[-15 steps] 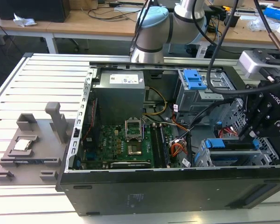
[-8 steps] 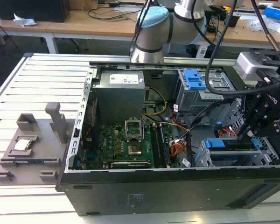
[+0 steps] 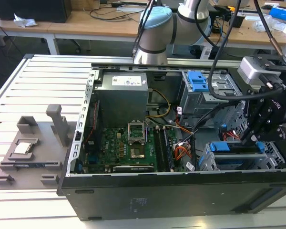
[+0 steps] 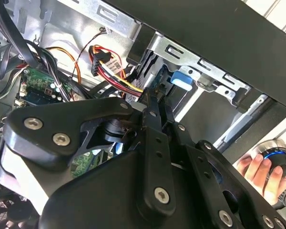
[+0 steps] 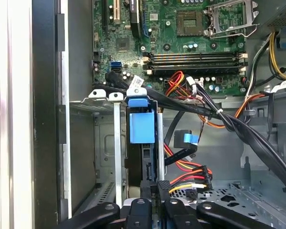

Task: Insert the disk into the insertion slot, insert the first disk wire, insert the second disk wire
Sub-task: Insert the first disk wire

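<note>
The disk [image 3: 234, 148], framed by its blue carrier, sits inside the insertion slot [image 3: 209, 161], the silver cage at the case's front corner on the exterior view's right. In both wrist views its blue tab [image 5: 142, 126] [image 4: 183, 78] shows between the cage's rails [image 5: 115, 143]. My gripper [image 3: 250, 139] hangs over the disk's rear edge. Its fingers [image 4: 155, 119] are close together on the dark plug [image 5: 163, 185] of a red, yellow and black wire bundle [image 5: 190, 177], held against the disk. A black cable [image 3: 230, 135] lies behind the cage, its blue-tabbed plug in view.
The open case holds a motherboard [image 3: 128, 148], a power supply [image 3: 121, 93] and a taller grey cage with a blue clip [image 3: 198, 81]. Thick black cables [image 5: 238, 129] cross beside the slot. A person's hand [image 4: 260, 171] holds a round knob outside the case. A grey fixture [image 3: 33, 152] lies on the table.
</note>
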You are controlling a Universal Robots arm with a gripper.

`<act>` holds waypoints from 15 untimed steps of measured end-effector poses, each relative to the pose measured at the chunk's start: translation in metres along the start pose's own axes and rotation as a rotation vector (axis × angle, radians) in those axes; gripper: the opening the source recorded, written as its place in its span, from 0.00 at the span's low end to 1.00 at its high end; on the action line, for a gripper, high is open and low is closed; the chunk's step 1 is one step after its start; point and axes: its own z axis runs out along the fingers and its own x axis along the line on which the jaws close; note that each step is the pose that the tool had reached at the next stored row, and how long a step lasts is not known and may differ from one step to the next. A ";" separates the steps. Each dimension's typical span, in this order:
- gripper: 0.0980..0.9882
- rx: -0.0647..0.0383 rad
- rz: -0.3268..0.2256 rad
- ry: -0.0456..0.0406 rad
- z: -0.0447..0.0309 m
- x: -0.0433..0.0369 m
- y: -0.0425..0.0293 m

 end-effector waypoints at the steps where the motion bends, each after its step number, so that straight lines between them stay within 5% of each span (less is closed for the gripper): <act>1: 0.08 0.000 0.000 0.0002 0.0011 0.0000 0.0000; 10: 0.17 0.000 0.000 -0.0005 0.0012 0.0000 -0.0001; 15: 0.17 0.000 0.000 -0.0008 -0.0109 0.0005 0.0006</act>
